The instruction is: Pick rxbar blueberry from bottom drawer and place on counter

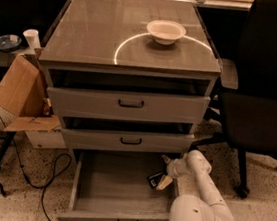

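Observation:
The bottom drawer [113,190] is pulled open and shows its flat grey floor. The rxbar blueberry [154,180], a small dark wrapper with pale marks, sits tilted at the drawer's right side. My gripper [161,180] reaches down from the white arm [199,173] into the drawer's right side and is open at the bar, just above the floor. The counter [97,32] is the glossy grey-brown top with a bright white arc.
A white bowl [166,31] stands on the counter at the back right. Two grey drawers [129,104] above are slightly ajar. A black office chair [266,98] stands to the right. A cardboard box [22,93] and cables lie to the left.

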`<state>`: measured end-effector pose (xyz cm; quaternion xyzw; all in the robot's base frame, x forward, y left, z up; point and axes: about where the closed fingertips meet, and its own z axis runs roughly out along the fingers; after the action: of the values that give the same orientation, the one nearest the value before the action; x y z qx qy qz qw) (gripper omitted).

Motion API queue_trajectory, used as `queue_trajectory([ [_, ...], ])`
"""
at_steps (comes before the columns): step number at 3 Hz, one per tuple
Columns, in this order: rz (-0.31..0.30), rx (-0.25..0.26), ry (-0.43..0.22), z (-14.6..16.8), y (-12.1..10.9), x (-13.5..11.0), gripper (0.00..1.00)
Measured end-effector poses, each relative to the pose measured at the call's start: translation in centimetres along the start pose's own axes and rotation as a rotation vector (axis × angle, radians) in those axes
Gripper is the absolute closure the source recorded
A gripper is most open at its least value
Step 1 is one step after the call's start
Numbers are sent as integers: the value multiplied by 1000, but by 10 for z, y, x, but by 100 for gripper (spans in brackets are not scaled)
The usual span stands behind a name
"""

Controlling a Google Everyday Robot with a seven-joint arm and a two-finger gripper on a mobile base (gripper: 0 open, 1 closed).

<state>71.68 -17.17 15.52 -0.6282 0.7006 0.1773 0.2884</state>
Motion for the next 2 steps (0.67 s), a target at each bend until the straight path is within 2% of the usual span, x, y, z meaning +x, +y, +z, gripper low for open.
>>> queue_trajectory([
  [1,-4,-39,17,9,13,10,0],
  [2,-5,-47,13,12,18,15,0],
])
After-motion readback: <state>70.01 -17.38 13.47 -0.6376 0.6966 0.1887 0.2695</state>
